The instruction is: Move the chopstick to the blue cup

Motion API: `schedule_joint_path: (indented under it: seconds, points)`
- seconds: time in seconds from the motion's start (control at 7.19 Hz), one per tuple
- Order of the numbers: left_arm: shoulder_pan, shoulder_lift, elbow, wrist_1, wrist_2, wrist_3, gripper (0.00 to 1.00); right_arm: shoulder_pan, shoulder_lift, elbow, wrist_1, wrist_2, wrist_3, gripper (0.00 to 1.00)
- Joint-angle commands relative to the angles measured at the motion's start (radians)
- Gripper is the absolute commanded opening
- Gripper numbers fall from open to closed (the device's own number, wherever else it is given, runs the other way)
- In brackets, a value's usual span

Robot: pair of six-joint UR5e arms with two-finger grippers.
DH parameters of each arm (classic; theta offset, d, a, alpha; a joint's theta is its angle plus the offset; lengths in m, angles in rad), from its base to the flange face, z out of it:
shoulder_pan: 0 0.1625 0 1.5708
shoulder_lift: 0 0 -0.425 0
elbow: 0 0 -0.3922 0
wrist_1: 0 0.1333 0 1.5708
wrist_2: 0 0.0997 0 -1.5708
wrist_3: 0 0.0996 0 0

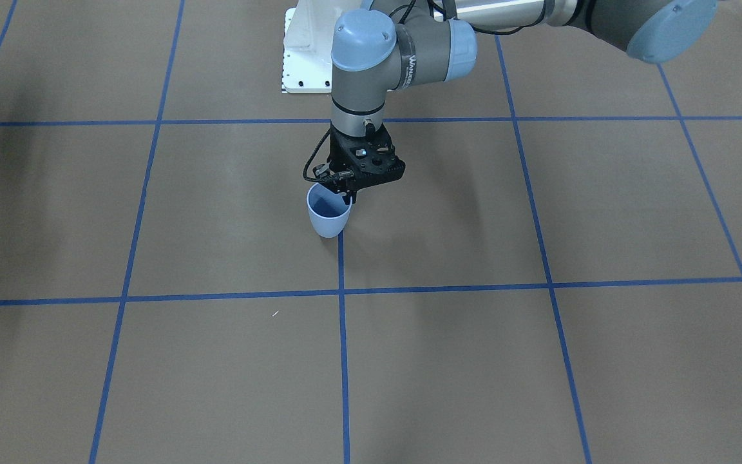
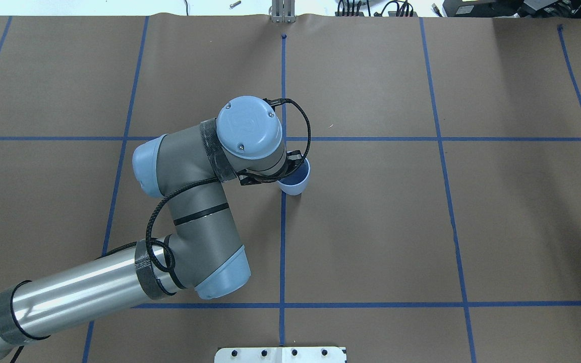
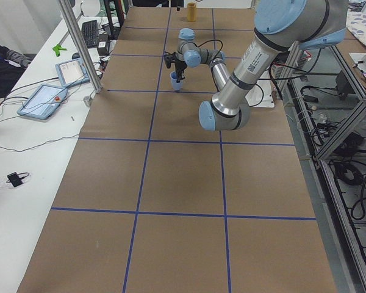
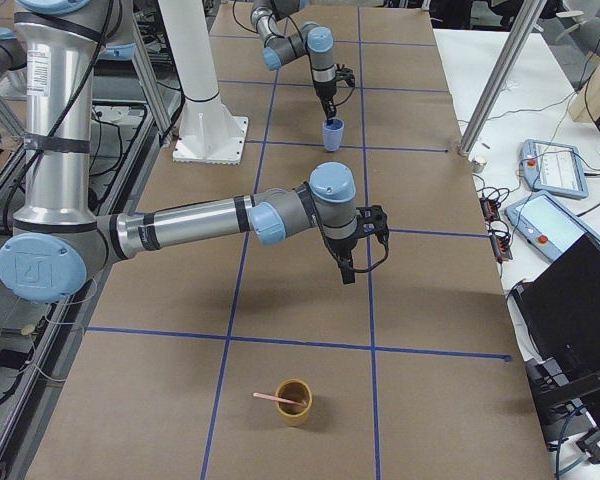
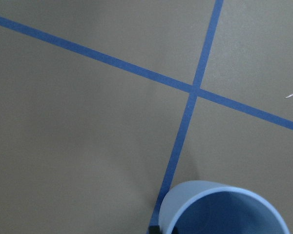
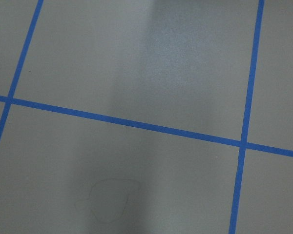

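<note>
The chopstick (image 4: 270,398) lies nearer the right gripper (image 4: 351,268).
It leans low in a tan cup (image 4: 298,410), free end toward the robot's side, well apart from that gripper; opening cannot be judged. The left gripper (image 1: 344,192) is at the blue cup (image 1: 327,218) rim; grip unclear.

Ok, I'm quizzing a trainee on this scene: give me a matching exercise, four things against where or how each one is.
1 blue cup
2 chopstick
3 left gripper
4 right gripper

A resting in the tan cup
B at the blue cup's rim
C upright and empty
D hanging over the table, away from both cups

Pairs: 1-C, 2-A, 3-B, 4-D
</note>
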Motion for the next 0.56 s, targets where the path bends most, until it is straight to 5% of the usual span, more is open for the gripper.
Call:
schedule_joint_path:
  seconds: [0.0, 0.14, 0.28, 0.42]
  points:
    - [-0.001, 0.011, -0.002, 0.002, 0.01, 0.055, 0.0, 0.0, 0.0, -0.004, 0.0, 0.0, 0.0, 1.0]
    - [-0.001, 0.016, -0.003, 0.0, 0.01, 0.063, 0.0, 0.0, 0.0, -0.004, 0.0, 0.0, 0.0, 1.0]
    - [-0.003, 0.017, -0.005, 0.0, 0.01, 0.115, 0.41, 0.0, 0.0, -0.004, 0.0, 0.0, 0.0, 1.0]
    - [-0.004, 0.019, -0.01, 0.003, 0.01, 0.163, 0.6, 0.0, 0.003, -0.004, 0.0, 0.0, 0.0, 1.0]
